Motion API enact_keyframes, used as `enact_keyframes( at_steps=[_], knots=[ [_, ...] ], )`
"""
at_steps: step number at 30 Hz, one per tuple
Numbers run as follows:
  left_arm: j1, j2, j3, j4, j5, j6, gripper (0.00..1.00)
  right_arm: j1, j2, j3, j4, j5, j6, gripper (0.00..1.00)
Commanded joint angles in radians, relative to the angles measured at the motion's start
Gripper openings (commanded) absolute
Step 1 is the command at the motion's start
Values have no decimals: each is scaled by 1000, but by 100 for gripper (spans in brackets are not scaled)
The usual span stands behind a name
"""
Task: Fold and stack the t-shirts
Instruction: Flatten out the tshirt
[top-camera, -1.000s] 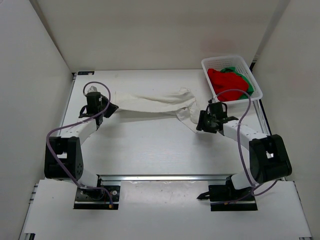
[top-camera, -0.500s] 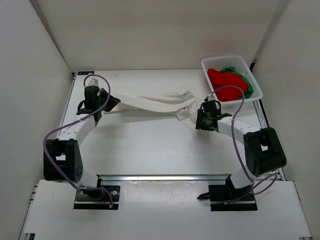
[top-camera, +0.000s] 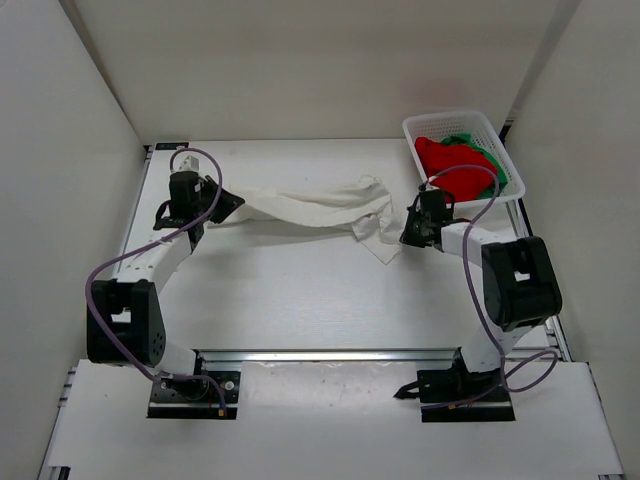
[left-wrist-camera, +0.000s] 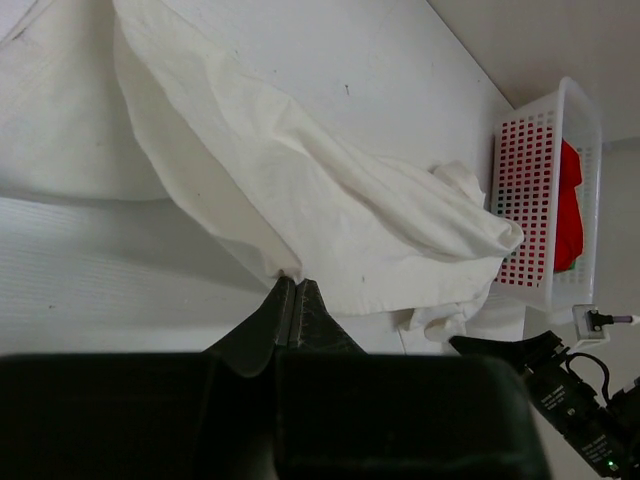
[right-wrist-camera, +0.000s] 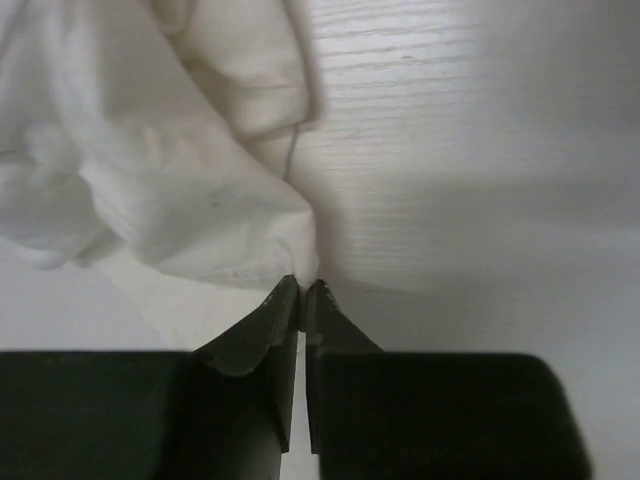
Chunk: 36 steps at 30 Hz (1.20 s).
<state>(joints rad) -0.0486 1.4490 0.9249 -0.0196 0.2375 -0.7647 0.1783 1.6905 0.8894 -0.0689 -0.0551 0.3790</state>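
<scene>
Between left hand (left-wrist-camera: 290, 287) and right hand (right-wrist-camera: 303, 287), both clamped on its edges, stretches the white t-shirt (top-camera: 310, 210).

The first t-shirt (top-camera: 310, 208) lies across the table's (top-camera: 300, 300) far half, left gripper (top-camera: 224, 207) at its left end, right gripper (top-camera: 407, 236) at its right. Behind that gripper, in the far right corner, stands the basket (top-camera: 455, 117), holding the second t-shirt (top-camera: 442, 162) with the third t-shirt (top-camera: 497, 166) on its right
</scene>
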Motion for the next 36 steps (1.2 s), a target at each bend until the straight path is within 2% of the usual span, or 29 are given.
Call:
enact_keyframes(
  at_steps=[1, 5, 7, 9, 13, 15, 17, 20, 21, 22, 23, 27, 29, 30, 32, 34, 36],
  knots=[
    [1, -16, 23, 20, 22, 1, 0, 53, -82, 92, 17, -13, -70, 0],
    [49, -6, 63, 20, 66, -10, 0, 216, -231, 181, -222, 148, -184, 0],
    [47, -6, 72, -9, 65, -7, 0, 381, -279, 247, -355, 265, -245, 0],
    [93, -1, 75, -25, 77, -4, 0, 485, -281, 279, -509, 317, -261, 0],
    [131, -4, 37, -11, 92, -4, 0, 677, -215, 201, -636, 340, -226, 0],
    [136, -6, 16, -16, 89, -7, 0, 736, -189, 143, -669, 377, -191, 12],
    [171, -18, -26, 3, 103, -19, 0, 745, -221, 94, -675, 399, -126, 23],
    [214, -29, -49, -6, 106, -16, 0, 649, -387, 2, -532, 229, -88, 47],
    [219, -29, -40, -8, 103, -10, 0, 623, -456, -48, -464, 151, -74, 49],
    [225, -30, -40, -26, 99, -8, 0, 557, -491, -73, -444, 102, -66, 54],
    [242, -32, -26, -17, 109, -2, 0, 484, -540, -128, -380, 15, -43, 54],
    [210, -24, -12, -31, 83, 8, 0, 356, -594, -245, -267, -55, 21, 49],
    [178, -21, -17, -25, 71, 16, 0, 310, -583, -251, -212, -115, 23, 41],
    [167, -18, -14, -23, 60, 12, 0, 325, -572, -247, -178, -121, 29, 36],
    [136, -13, -18, -16, 51, 11, 0, 418, -534, -201, -169, -74, 5, 13],
    [113, -13, -20, -8, 42, 10, 0, 519, -487, -150, -172, 42, -22, 8],
    [98, -16, -38, 1, 23, 8, 0, 596, -421, -103, -146, 32, -60, 8]
  ],
)
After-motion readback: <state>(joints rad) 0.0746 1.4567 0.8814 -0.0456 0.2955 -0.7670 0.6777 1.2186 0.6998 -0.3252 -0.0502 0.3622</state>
